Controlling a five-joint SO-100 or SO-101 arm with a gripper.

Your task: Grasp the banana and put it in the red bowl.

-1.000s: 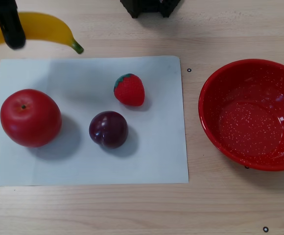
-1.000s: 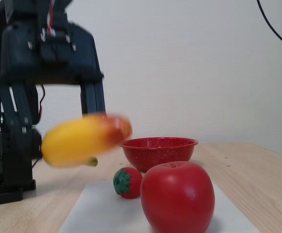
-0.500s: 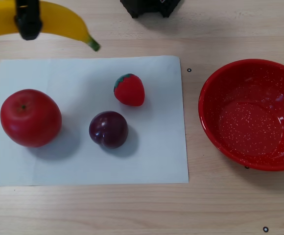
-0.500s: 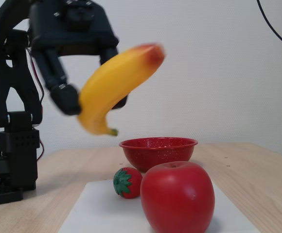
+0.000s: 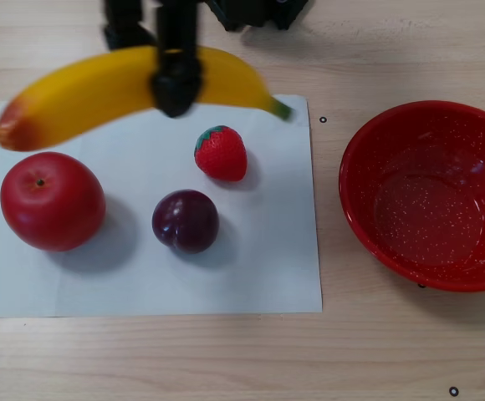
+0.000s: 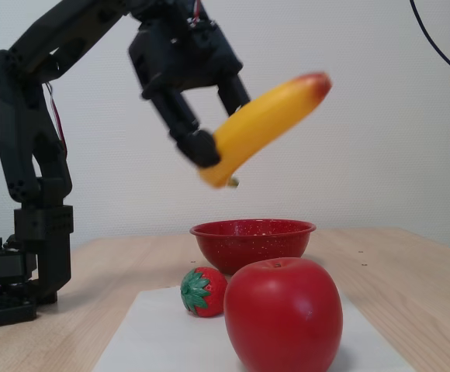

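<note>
Yellow banana (image 6: pixel 268 116) blurred, fingers (image 6: pixel 202 147) partly covering it

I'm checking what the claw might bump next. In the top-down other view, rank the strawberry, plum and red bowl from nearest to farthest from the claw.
Claw grips the banana.
1. Strawberry, just below-right.
2. Plum, further below on the paper.
3. Red bowl, far right, off the paper.

apple (image 5: pixel 52 201), plum (image 5: pixel 185 220), strawberry (image 5: pixel 222 154) on paper sheet (image 5: pixel 268 267) | bowl (image 5: pixel 431 194) right, off sheet, other view
</note>
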